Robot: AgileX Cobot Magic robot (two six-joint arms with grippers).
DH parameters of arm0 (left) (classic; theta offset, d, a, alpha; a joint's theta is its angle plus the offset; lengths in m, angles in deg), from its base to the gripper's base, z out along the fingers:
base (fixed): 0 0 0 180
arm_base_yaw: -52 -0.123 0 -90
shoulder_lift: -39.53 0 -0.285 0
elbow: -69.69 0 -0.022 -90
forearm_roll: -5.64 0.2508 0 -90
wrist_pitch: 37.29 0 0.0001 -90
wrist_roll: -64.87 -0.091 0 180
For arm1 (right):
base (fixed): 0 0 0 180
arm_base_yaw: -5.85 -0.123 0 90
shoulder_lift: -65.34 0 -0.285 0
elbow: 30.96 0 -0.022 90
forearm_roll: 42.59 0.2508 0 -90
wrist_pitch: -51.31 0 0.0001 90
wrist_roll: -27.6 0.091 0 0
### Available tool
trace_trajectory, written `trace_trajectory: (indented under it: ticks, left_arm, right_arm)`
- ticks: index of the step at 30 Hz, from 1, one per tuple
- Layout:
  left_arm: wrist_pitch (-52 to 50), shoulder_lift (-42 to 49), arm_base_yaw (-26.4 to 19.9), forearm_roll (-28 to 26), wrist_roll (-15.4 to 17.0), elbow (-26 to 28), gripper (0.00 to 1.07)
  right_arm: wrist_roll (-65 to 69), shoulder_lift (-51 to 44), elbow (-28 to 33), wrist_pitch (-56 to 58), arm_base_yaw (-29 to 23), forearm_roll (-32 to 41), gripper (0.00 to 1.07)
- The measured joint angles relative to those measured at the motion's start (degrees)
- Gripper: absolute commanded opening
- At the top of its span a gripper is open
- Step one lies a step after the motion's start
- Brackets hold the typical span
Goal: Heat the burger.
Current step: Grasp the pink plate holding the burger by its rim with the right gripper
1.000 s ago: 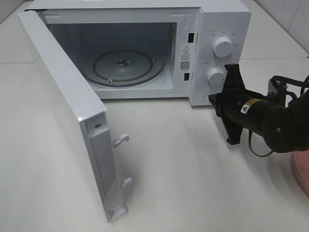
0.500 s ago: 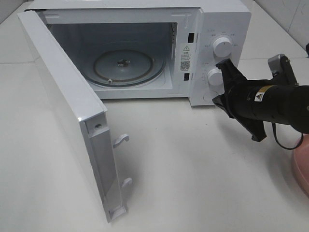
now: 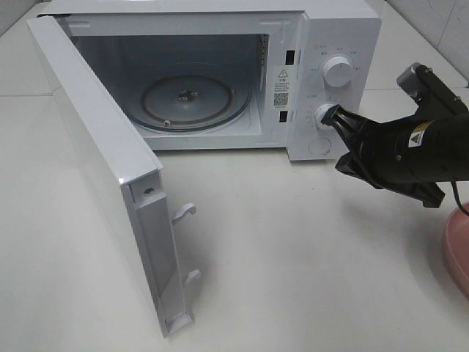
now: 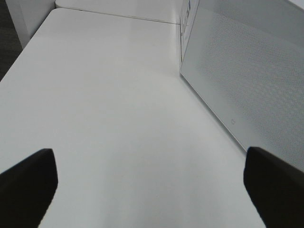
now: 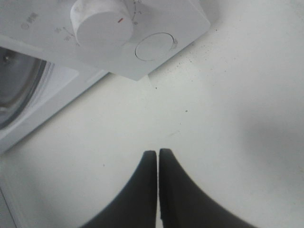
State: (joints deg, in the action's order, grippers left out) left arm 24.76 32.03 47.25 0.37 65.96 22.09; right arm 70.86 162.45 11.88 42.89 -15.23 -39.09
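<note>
Closed tool [image 5: 158, 154] near microwave knob [image 5: 101, 21]

My right fingers [image 5: 142, 190] are matt black. The microwave [image 3: 344, 29] is smooth glossy white with a clear glass turntable [image 3: 212, 103]; the desk [image 3: 293, 257] is smooth, matt white.

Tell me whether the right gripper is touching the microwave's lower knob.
Apart. In the right wrist view the right gripper, fingers shut, ends over bare table, with table showing between it and the lower knob.
</note>
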Motion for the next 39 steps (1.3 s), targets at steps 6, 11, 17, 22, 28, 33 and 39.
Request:
trace_trajectory:
  ticks: [6,11,17,22,28,33,39]
  left_arm:
    - [0.00,0.00,0.00,0.00,0.00,0.00,1.02]
    - [0.00,0.00,0.00,0.00,0.00,0.00,1.02]
    - [0.00,0.00,0.00,0.00,0.00,0.00,1.02]
    - [0.00,0.00,0.00,0.00,0.00,0.00,1.02]
    - [0.00,0.00,0.00,0.00,0.00,0.00,1.02]
    - [0.00,0.00,0.00,0.00,0.00,0.00,1.02]
    - [0.00,0.00,0.00,0.00,0.00,0.00,1.02]
  right_arm:
    - [-8.14,-2.64,-1.49,9.68,0.00,-0.06,0.04]
    - [-16.33,-3.44,-4.64,19.94,0.00,-0.17,0.06]
    - [-24.92,-3.55,-8.88,33.63,0.00,-1.38,0.10]
    - [-28.19,-3.55,-11.80,40.85,0.00,-3.90,0.19]
    - [-31.63,-3.55,-15.93,47.50,0.00,-6.13,0.57]
    - [-34.55,-3.55,-17.42,51.17,0.00,-7.62,0.90]
    - [-37.01,-3.55,-17.59,54.66,0.97,-8.19,0.99]
